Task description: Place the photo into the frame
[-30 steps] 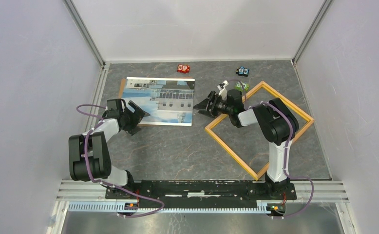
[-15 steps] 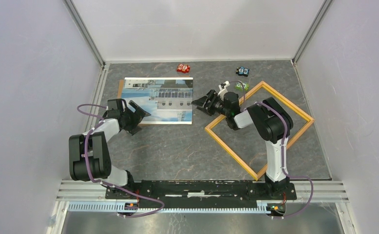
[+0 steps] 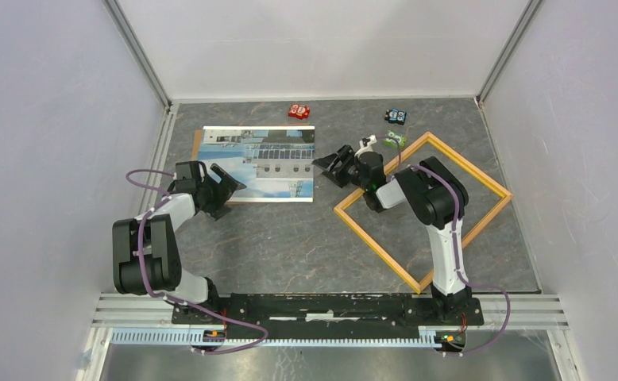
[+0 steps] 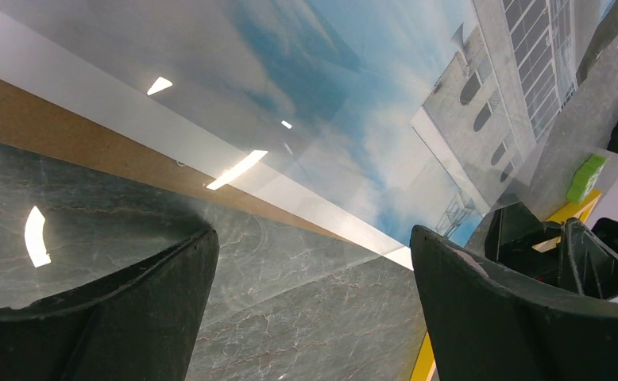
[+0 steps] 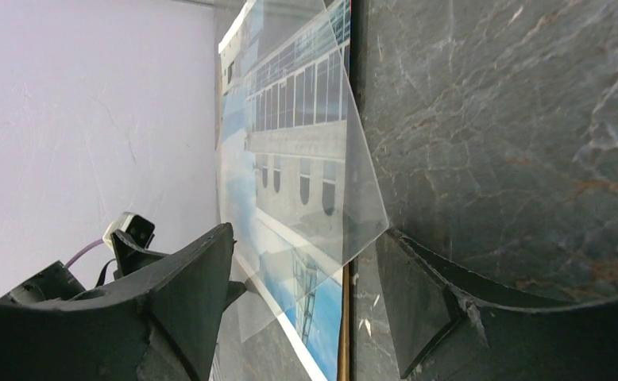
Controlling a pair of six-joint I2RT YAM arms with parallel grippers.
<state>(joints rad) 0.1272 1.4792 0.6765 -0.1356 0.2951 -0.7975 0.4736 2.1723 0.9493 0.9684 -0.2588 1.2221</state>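
The photo (image 3: pixel 258 163), a white building against blue sky, lies flat at the back left on a brown backing board (image 3: pixel 197 144). A clear sheet (image 5: pixel 345 198) lies skewed over it. The yellow-orange frame (image 3: pixel 367 234) lies empty on the table to the right, turned like a diamond. My right gripper (image 3: pixel 331 164) is open at the photo's right edge. In the right wrist view the sheet's corner pokes between its fingers (image 5: pixel 187 294). My left gripper (image 3: pixel 225 190) is open and low at the photo's near left corner. Only table shows between its fingers (image 4: pixel 480 302), with the photo (image 4: pixel 353 119) just beyond.
Three small toy cars sit at the back: red (image 3: pixel 299 110), blue and black (image 3: pixel 396 117), and green (image 3: pixel 394 140) just off the frame's far corner. The right arm's elbow hangs over the frame. Walls close in the left, back and right sides.
My right gripper has moved back and left, up to the photo's right edge, and the photo has shifted slightly left. The left arm has not moved.
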